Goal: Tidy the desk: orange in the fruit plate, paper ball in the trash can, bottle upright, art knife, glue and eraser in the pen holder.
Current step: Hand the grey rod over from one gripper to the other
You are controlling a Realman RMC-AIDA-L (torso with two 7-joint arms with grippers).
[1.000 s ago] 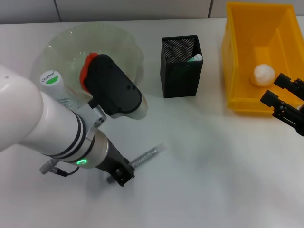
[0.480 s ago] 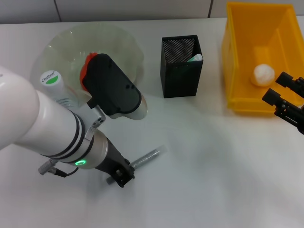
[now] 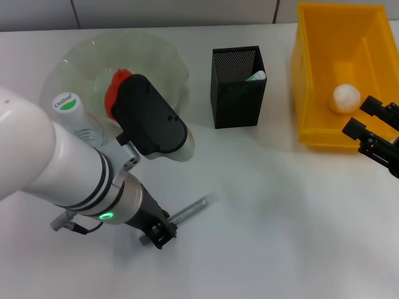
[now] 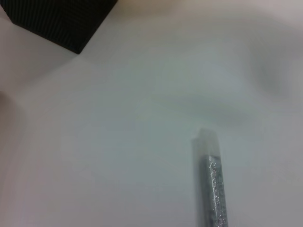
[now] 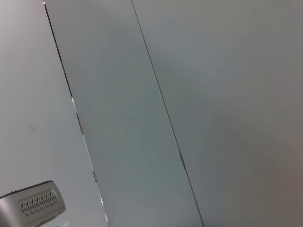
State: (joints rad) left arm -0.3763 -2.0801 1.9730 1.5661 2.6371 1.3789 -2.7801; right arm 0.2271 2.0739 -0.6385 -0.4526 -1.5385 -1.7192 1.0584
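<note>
Knife between my left gripper's fingers; I should lift it level toward the holder (image 3: 237, 87) ahead.

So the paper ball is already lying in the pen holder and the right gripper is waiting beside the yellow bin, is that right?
Not quite. The head view shows the paper ball lying inside the trash can, not the pen holder, which only has a pale green-white item poking out. The rest holds: the right gripper sits open beside the yellow bin's near corner.
</note>
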